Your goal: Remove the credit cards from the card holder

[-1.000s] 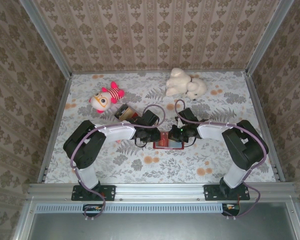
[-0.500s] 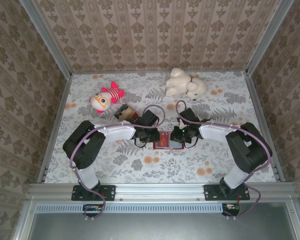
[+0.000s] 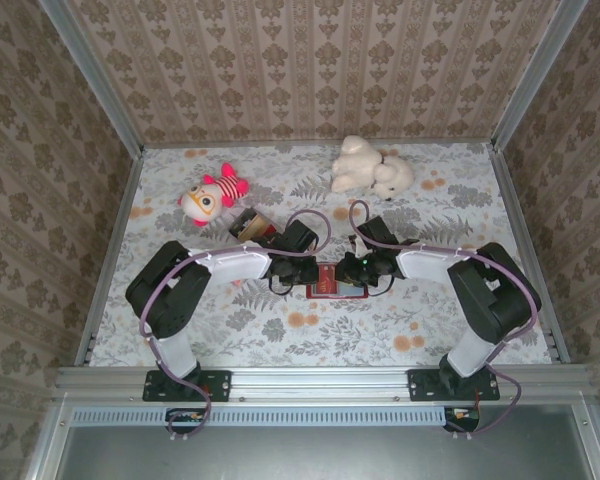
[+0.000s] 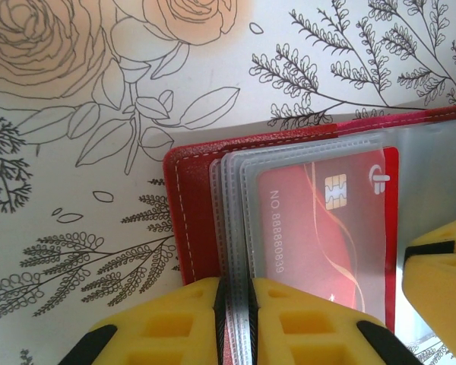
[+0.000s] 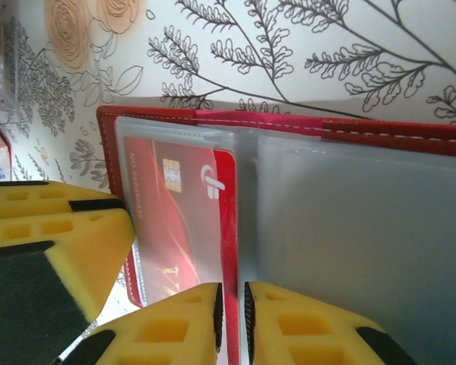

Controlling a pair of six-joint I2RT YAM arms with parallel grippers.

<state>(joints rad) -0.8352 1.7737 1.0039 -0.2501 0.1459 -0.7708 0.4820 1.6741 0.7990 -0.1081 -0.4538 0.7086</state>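
Floral desk (image 3: 300,345): left jaws clamp red folding card holder (image 4: 194,213), anchoring it; right jaws pinch red chip card (image 5: 182,220), three o'clock edge.

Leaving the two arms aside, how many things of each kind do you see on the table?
Plush toys: 2, red-and-white plush and white plush
Card holder: 1
Red credit card in its clear sleeve: 1
Small box: 1
Total: 5
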